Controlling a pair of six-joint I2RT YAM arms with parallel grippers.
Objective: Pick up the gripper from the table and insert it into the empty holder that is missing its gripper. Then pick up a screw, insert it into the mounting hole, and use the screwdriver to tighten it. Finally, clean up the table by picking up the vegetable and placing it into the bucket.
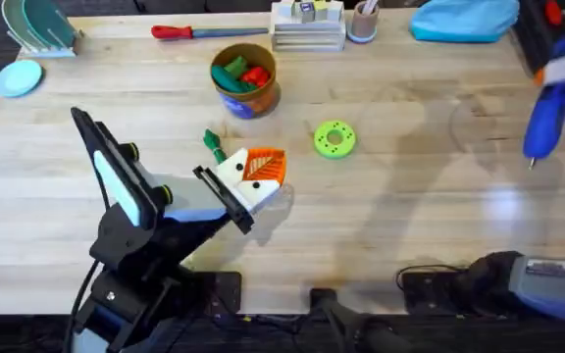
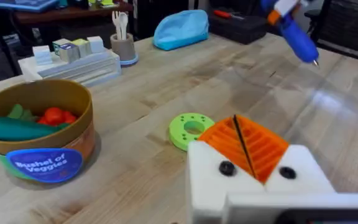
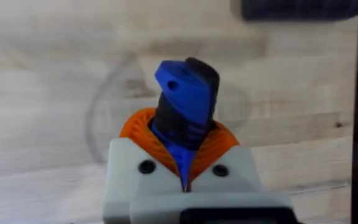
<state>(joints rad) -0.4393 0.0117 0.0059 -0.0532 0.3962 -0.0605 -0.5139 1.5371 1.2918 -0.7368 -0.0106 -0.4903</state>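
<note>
Right gripper (image 3: 185, 177) was clamped on the screwdriver (image 1: 549, 103), tip down, raised at the table's (image 1: 410, 216) far right. Left gripper (image 1: 253, 176), closed and seemingly empty, sat far to its left, much nearer the vegetable (image 1: 213, 144) and bucket (image 1: 245, 80)

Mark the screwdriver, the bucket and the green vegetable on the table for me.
screwdriver (image 1: 542, 123): overhead view, on its blue body above the metal tip.
bucket (image 1: 259, 95): overhead view, on the orange outer wall.
vegetable (image 1: 213, 144): overhead view, on the dark green piece lying on the table beside the left arm's white fingers.
</note>
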